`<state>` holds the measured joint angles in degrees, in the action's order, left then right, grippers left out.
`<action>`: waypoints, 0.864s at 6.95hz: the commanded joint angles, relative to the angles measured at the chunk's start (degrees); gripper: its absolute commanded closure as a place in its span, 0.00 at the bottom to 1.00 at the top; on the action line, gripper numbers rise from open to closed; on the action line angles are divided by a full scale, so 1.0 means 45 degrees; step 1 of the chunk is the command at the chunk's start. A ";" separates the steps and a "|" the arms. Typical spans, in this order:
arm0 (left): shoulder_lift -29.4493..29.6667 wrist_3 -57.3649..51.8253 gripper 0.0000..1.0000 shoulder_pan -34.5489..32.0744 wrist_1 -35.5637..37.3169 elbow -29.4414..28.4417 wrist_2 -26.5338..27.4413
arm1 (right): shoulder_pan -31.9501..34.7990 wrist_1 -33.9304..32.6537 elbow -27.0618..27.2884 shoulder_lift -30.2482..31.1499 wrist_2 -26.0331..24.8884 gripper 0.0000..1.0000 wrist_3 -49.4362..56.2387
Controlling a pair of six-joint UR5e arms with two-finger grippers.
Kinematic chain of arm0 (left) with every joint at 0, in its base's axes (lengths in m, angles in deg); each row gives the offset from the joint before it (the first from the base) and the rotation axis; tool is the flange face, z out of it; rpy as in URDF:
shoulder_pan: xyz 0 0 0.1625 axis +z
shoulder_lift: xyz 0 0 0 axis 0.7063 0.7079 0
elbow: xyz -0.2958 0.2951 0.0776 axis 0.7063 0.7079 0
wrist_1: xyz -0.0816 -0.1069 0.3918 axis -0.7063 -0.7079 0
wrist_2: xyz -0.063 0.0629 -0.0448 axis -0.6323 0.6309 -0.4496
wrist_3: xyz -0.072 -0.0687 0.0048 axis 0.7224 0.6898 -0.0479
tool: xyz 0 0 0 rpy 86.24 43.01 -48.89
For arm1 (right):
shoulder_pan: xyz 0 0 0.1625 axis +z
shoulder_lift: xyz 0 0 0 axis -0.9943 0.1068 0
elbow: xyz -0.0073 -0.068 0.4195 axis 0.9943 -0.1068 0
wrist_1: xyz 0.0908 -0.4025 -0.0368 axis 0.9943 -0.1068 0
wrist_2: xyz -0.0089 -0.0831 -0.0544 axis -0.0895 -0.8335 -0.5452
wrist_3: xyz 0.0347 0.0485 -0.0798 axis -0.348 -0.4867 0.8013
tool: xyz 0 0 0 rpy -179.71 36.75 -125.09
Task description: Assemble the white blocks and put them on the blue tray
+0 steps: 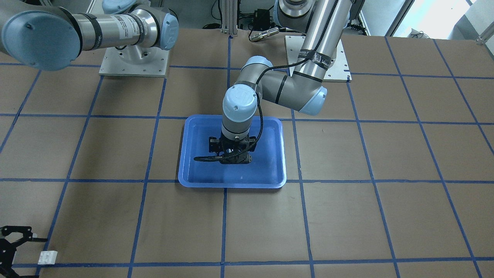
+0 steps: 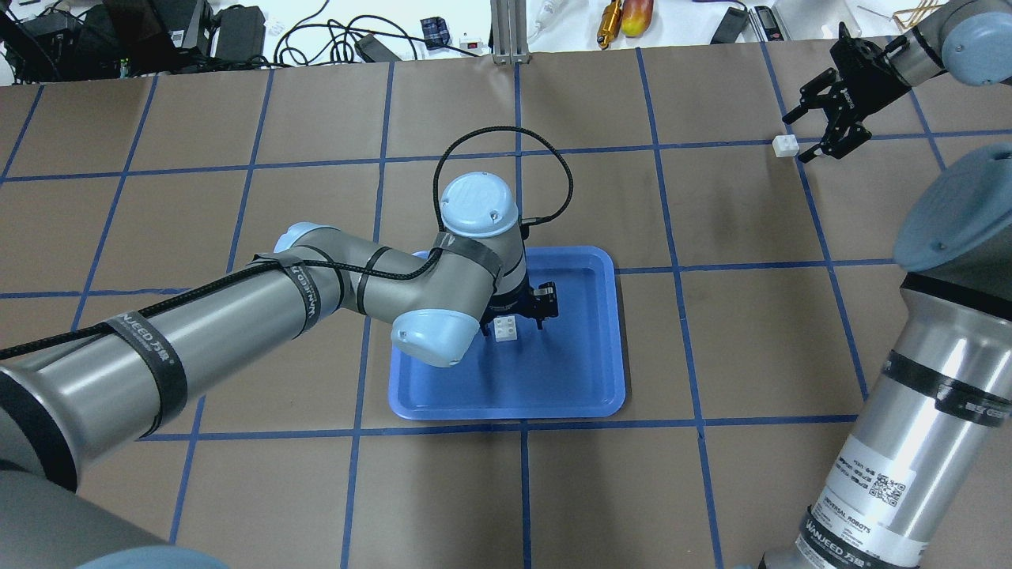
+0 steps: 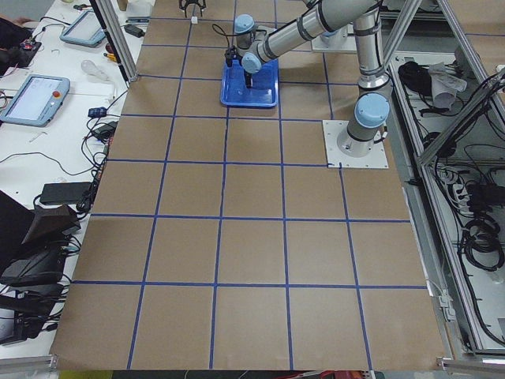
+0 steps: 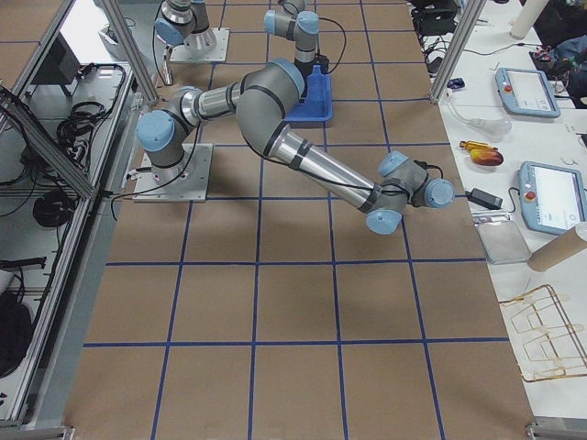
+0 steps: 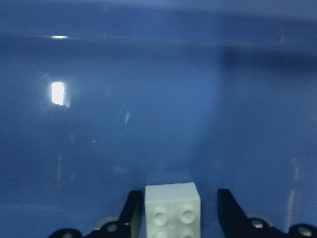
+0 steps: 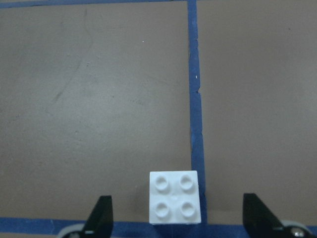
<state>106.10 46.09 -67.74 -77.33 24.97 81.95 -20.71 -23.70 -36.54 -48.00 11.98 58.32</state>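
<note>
The blue tray lies at the table's middle. My left gripper reaches down into it. In the left wrist view its fingers stand open around one white block, studs up, the left finger close to it and the right finger apart. That block shows on the tray from overhead. The other white block sits on the brown table far to the right, on a blue tape line. My right gripper is open, its fingers on either side of this block without touching. The two blocks are apart.
The table is brown paper with a blue tape grid. The left arm's wrist overhangs the tray's near-left part. Cables and tools lie beyond the far edge. The right arm's base column stands at the near right.
</note>
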 commanded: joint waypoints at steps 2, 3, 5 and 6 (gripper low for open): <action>-0.0270 -0.0229 0.00 0.0039 0.0045 -0.0076 0.0011 | -0.0011 -0.0001 0.0017 -0.0010 0.0042 0.26 0.0017; -0.0524 -0.0270 0.00 0.0503 -0.0052 -0.0096 -0.0009 | -0.0108 0.0038 0.0036 0.0009 0.0100 0.26 -0.0003; -0.1012 -0.0734 0.39 0.0956 -0.0209 0.0040 0.0049 | -0.0362 0.0603 0.0075 -0.0010 0.1499 0.25 -0.0119; -0.1131 -0.0971 0.69 0.1112 -0.0441 0.0156 0.0050 | -0.0383 0.0663 0.0075 0.0009 0.1565 0.25 -0.0120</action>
<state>101.93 43.19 -63.64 -78.37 25.15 82.08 -22.09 -21.42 -36.26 -47.98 17.35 57.92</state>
